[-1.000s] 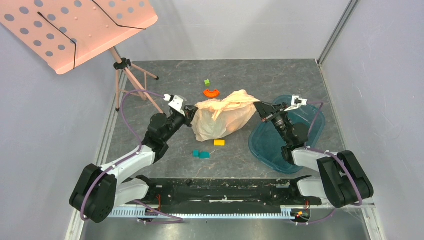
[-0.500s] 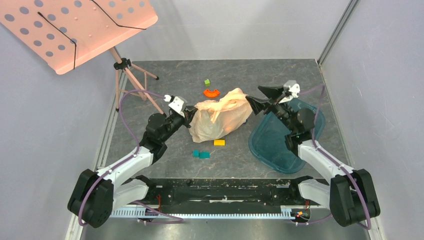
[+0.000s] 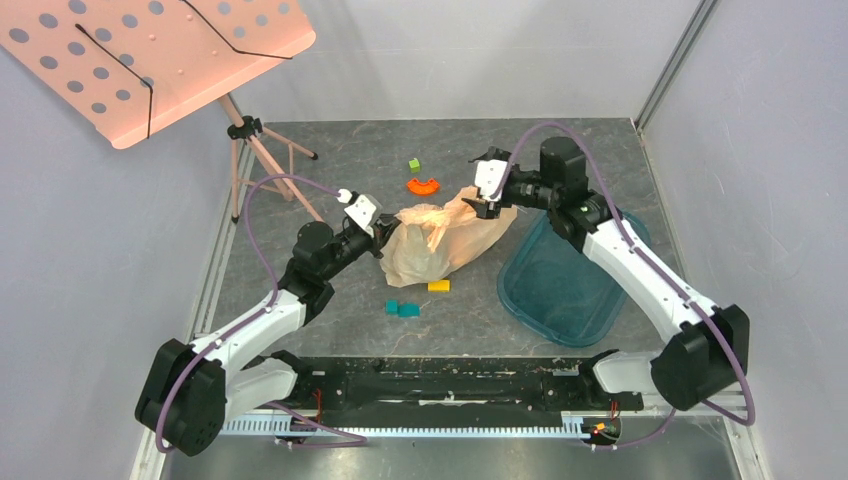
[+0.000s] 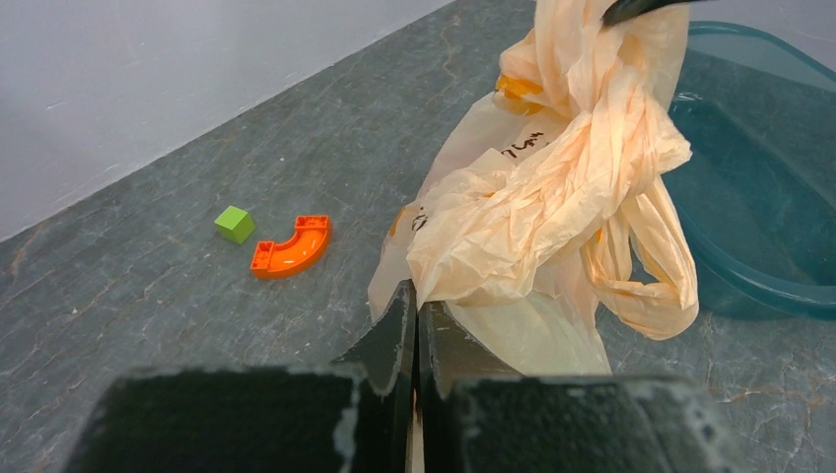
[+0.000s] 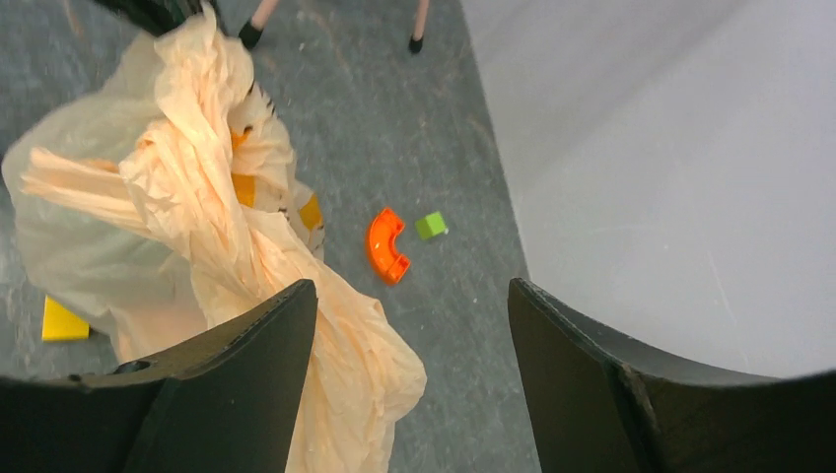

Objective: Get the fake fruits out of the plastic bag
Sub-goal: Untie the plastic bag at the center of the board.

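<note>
**Open the bag's mouth before going after the fruit**

Pinching the plastic bag (image 4: 537, 207) with the left gripper (image 4: 414, 296): fingers pressed flat together, apparently with a fold of the thin film caught at their tips. Bunched handles and crumpled body just beyond and above those tips.

Hovering at the bag's other end with the right gripper (image 5: 412, 291): fingers spread wide, nothing between them. Twisted peach film passing under and beside the left-hand finger.

No sight of the fake fruits from any view. Judged to lie inside the bag, low in its bulge, ahead of the left fingertips and below the right ones. Only yellow-orange patches showing through the film, too unclear to call fruit or print.

Likely step in hand: taking a second hold near the top to spread the bag open.

- Lower the right gripper onto the gathered handles rather than the loose side wall.
- Close on several layers at once to stop the slick film slipping free.
- Keep the left pinch firm as the anchor.
- Draw the two holds apart slowly; expect tearing under any jerk.
- Lift only enough to expose the mouth.
- Leave alone the teal tray (image 4: 769, 207), ahead and right of the left fingertips.
- Leave alone the orange curved piece (image 4: 292, 246), ahead and to their left.
</note>
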Available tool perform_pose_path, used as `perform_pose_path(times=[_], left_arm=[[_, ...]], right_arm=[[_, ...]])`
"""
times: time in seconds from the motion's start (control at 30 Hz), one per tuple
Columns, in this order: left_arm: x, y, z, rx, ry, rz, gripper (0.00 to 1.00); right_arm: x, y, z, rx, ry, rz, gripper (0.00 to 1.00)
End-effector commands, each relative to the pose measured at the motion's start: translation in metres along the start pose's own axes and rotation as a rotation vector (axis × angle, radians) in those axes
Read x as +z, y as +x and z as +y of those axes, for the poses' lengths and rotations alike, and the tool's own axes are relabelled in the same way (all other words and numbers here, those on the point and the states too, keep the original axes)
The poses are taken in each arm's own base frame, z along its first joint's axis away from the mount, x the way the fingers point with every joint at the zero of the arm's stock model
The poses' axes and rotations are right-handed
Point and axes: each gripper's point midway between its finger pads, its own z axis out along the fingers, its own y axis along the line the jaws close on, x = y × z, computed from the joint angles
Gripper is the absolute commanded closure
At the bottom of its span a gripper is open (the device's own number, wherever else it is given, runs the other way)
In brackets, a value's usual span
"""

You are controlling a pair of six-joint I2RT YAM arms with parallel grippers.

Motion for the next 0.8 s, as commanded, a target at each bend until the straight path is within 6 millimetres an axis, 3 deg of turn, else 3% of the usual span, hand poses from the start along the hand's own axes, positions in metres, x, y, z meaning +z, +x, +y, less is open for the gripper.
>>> perform_pose_path(times=[0.0,0.13,0.3,0.63,0.67,0.7,0.77], left_arm=[[0.004,-0.030,0.001,0.083,0.022,-0.079,0.98],[0.002,-0.030,0.003,0.090,0.012,-0.076,0.98],[0.003,-0.029,0.004,0.093,0.006,-0.071,0.98],[0.004,-0.025,0.006,0.093,-0.002,-0.054,0.98],[0.007,-0.039,0.008,0.103,-0.005,-0.081,0.98],[0.004,-0.025,0.006,0.098,0.000,-0.053,0.98],[0.005,-0.025,0.006,0.100,0.002,-0.051,0.98]], right_arm=[[0.003,0.022,0.018,-0.075,-0.155,0.140,0.29],[0.008,0.033,0.027,-0.066,-0.239,0.202,0.35],[0.009,0.039,0.032,-0.076,-0.267,0.240,0.29],[-0.014,-0.022,0.022,-0.145,-0.206,0.099,0.26],[-0.016,-0.024,0.023,-0.145,-0.209,0.097,0.26],[-0.019,-0.024,0.026,-0.148,-0.216,0.098,0.25],[-0.020,-0.025,0.033,-0.143,-0.242,0.089,0.25]])
